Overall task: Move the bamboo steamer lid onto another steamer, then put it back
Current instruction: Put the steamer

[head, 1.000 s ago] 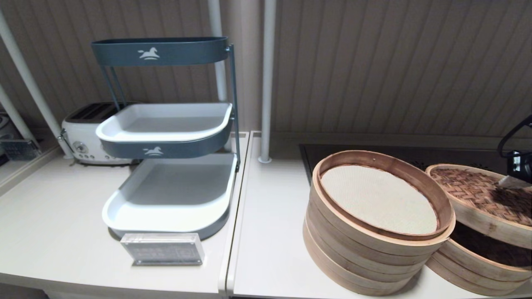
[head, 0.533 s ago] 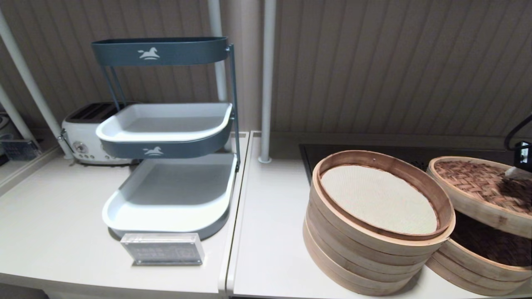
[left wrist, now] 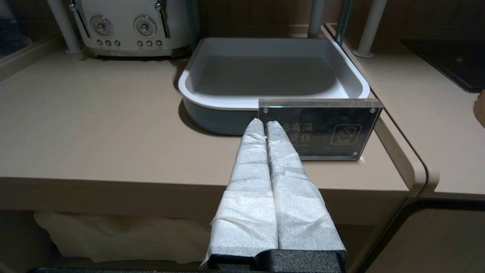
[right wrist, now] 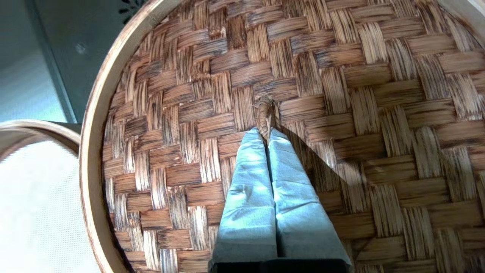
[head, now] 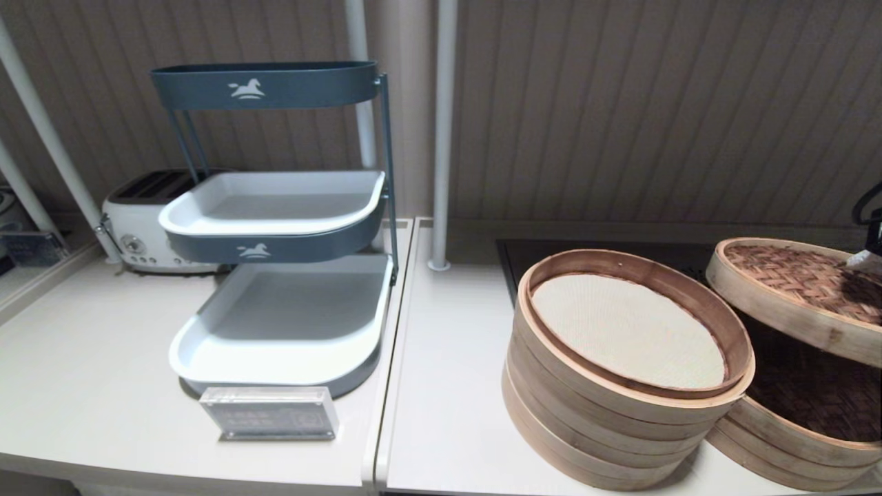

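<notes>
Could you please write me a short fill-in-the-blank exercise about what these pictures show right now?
1. The right gripper is shut on the lid's small loop ____.
2. The bamboo steamer lid is held ____ the low steamer, not resting on it.
3. The taller steamer stack has no lid; a cream ____ lies in its top tier.
4. The left gripper is shut, in front of a clear ____.

Missing words: handle; above; mat; sign

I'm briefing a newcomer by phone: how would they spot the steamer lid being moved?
Start at the tall steamer stack with the cream liner mat on the right counter. Just right of it, the bamboo steamer lid hangs tilted above the lower steamer, held at its centre loop by the right tool. Only it has a reddish woven top.
</notes>
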`<state>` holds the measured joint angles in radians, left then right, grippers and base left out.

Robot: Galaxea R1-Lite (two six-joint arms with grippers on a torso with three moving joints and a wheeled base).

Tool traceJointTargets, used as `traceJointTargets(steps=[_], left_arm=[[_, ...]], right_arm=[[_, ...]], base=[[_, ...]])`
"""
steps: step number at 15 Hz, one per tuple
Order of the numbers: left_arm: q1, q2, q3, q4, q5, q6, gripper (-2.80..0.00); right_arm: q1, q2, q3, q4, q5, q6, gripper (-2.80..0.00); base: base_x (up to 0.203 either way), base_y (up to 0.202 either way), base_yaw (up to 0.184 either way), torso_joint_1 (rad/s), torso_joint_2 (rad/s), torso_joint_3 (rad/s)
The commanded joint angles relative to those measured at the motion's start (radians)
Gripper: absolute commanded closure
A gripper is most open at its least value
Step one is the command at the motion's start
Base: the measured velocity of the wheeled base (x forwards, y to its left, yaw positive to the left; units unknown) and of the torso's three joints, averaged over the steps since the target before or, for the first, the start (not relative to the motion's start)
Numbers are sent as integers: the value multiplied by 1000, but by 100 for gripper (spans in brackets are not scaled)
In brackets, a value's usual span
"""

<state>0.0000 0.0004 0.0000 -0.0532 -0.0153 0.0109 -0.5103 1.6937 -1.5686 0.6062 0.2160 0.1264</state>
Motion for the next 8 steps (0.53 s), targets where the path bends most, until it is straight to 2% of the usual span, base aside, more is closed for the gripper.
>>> traceJointTargets(steps=[1, 8], left_arm=[[0, 0, 28, 0, 0, 0, 0], [0, 0, 28, 0, 0, 0, 0]], right_arm=[[11, -20, -12, 4, 2, 2, 0], [96, -64, -31, 4, -1, 2, 0]], base=[[0, 0, 0, 0, 0, 0], [0, 0, 0, 0, 0, 0]])
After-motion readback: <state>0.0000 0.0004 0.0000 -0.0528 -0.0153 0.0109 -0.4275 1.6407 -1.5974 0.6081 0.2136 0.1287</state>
